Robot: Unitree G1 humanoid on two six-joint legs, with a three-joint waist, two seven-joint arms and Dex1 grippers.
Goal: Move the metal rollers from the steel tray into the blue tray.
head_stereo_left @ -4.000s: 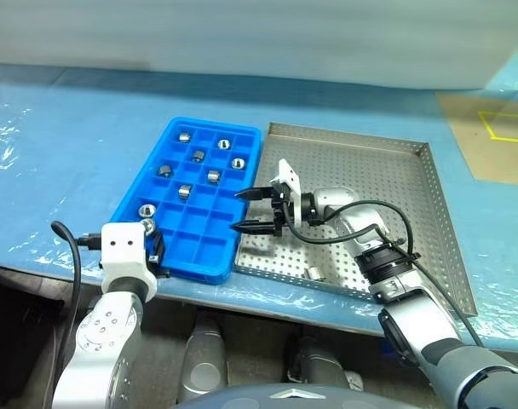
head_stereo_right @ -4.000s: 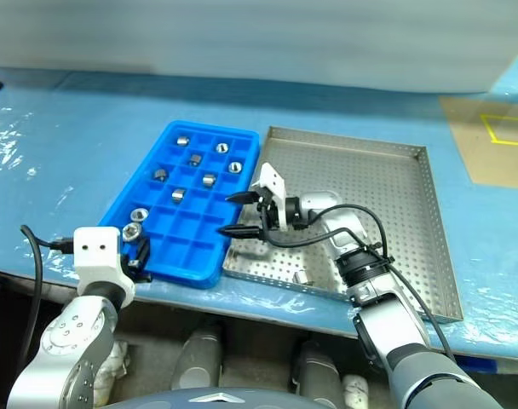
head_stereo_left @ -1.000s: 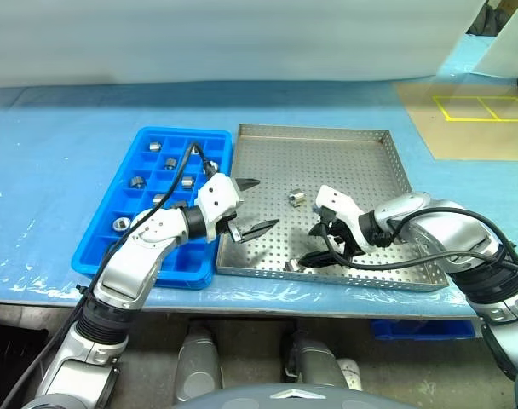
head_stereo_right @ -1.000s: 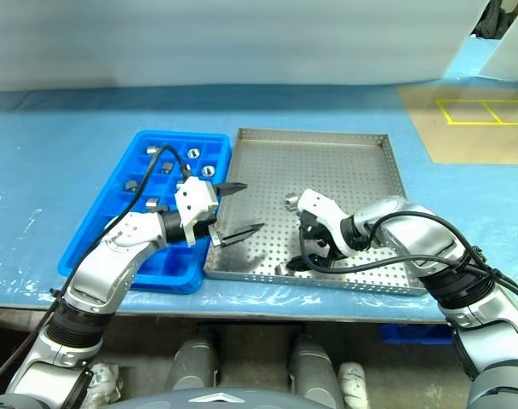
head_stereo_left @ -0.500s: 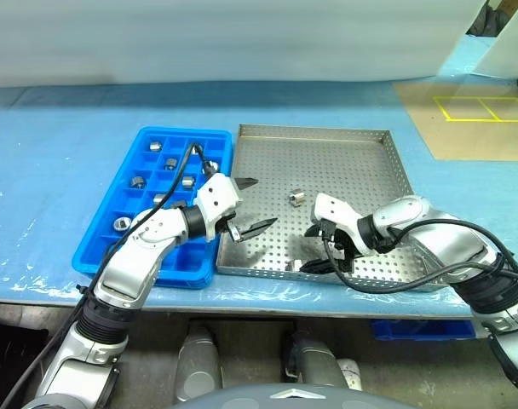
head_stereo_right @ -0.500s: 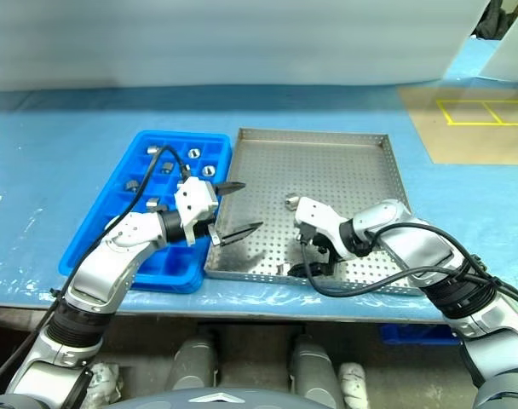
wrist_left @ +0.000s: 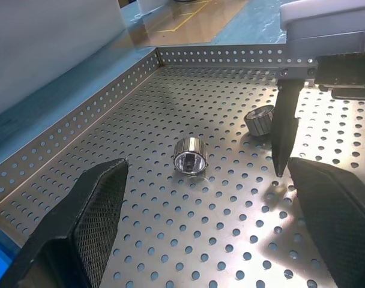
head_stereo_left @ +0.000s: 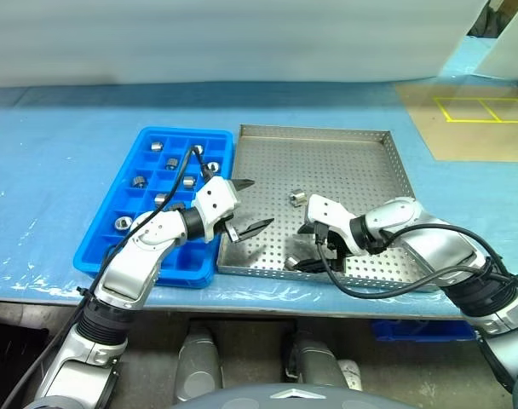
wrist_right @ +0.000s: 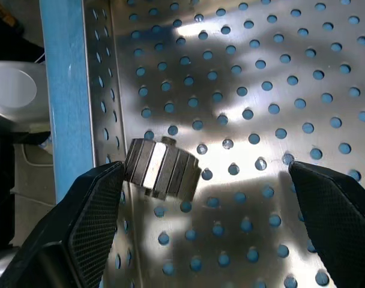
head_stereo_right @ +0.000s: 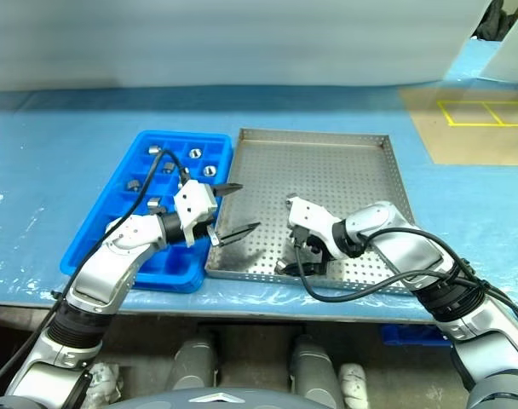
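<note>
The steel tray [head_stereo_left: 348,166] lies at the centre of the table, with the blue tray [head_stereo_left: 184,133] to its left. Several metal rollers [head_stereo_left: 138,181] sit in the blue tray's compartments. One roller [head_stereo_left: 297,198] lies mid-tray on the steel floor, also seen as the roller [wrist_left: 190,156]. Another roller [wrist_right: 161,168] lies by the steel tray's front rim. My right gripper [head_stereo_left: 303,249] hangs open just above that front roller [head_stereo_left: 290,262], angled down. My left gripper [head_stereo_left: 257,203] is open and level over the steel tray's left edge, holding nothing.
The table is covered in crinkled blue film [head_stereo_left: 54,162]. A brown panel with yellow tape [head_stereo_left: 485,106] lies at the back right. Black cables [head_stereo_left: 387,285] loop from the right arm over the tray's front rim.
My right gripper has rolled at the wrist and moved right and down towards the roller by the front rim. The left gripper has risen, moved right to the steel tray's left edge and opened.
</note>
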